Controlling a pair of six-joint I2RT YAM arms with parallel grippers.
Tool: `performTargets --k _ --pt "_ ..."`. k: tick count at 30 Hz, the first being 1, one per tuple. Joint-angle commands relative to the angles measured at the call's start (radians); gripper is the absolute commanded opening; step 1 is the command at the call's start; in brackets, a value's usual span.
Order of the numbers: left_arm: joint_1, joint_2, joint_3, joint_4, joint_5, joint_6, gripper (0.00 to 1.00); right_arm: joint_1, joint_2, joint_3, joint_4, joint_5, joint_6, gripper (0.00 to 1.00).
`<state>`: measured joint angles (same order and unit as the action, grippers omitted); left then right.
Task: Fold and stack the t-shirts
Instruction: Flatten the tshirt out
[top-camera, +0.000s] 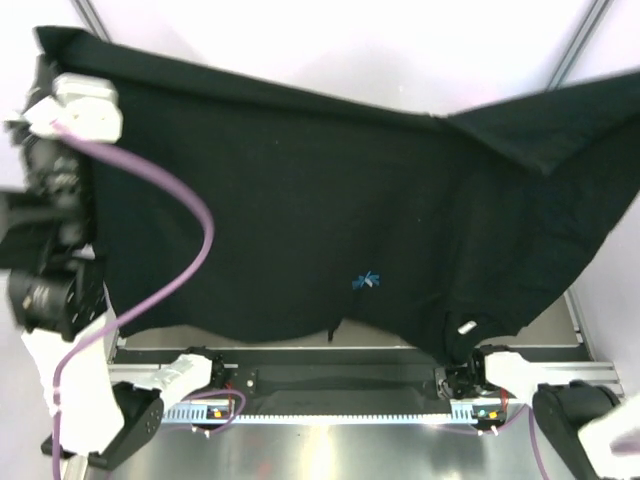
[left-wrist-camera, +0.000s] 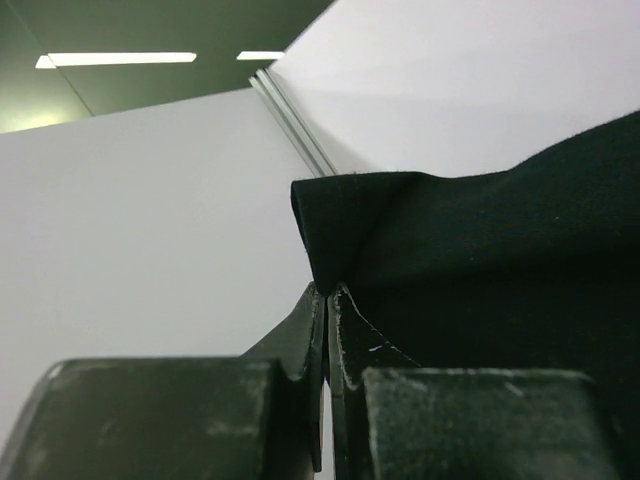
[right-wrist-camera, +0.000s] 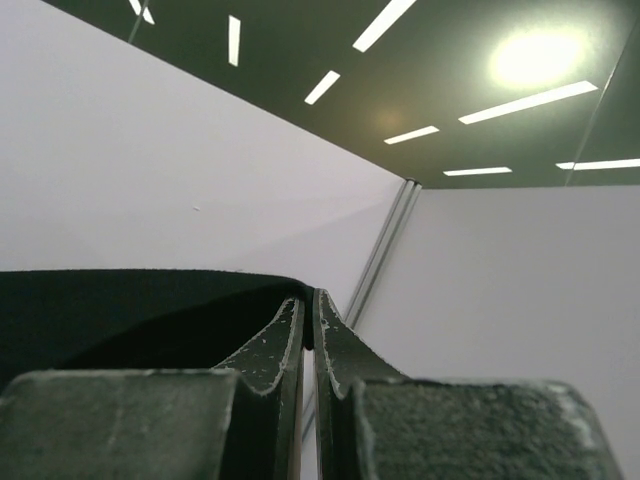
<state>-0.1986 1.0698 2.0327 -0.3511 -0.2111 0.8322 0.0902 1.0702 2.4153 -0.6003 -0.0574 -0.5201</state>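
A large black t-shirt (top-camera: 300, 200) hangs spread out in the air between both arms, and its small light-blue logo (top-camera: 366, 281) faces the top camera. My left gripper (left-wrist-camera: 327, 292) is shut on a folded corner of the black cloth (left-wrist-camera: 480, 250), at the shirt's upper left in the top view, where the left arm (top-camera: 60, 200) rises beside it. My right gripper (right-wrist-camera: 308, 296) is shut on the shirt's edge (right-wrist-camera: 120, 310). In the top view that gripper is out of frame. The lower hem hangs just above the arm bases.
A purple cable (top-camera: 190, 270) loops from the left wrist across the shirt's front. The metal rail (top-camera: 330, 385) with both arm bases runs along the near edge. White walls and aluminium frame posts (top-camera: 575, 45) stand behind. The shirt hides most of the table.
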Motion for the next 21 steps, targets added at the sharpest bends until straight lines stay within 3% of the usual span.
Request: performTargets --k 1,5,12,16,21 --pt "0.002 0.051 -0.066 0.086 -0.080 0.091 0.00 0.009 0.108 -0.048 0.118 0.028 -0.017 0.00" --pt "0.002 0.110 -0.130 0.100 -0.113 0.071 0.00 0.009 0.138 -0.252 0.191 0.015 0.002 0.00" --pt "0.002 0.238 -0.249 0.110 -0.082 0.025 0.00 0.011 0.301 -0.381 0.232 -0.036 0.002 0.00" --pt "0.002 0.321 -0.249 0.158 -0.076 0.024 0.00 0.009 0.430 -0.369 0.280 -0.025 -0.023 0.00" --pt "0.004 0.435 -0.155 0.190 -0.060 0.031 0.00 0.008 0.545 -0.216 0.301 0.007 0.002 0.00"
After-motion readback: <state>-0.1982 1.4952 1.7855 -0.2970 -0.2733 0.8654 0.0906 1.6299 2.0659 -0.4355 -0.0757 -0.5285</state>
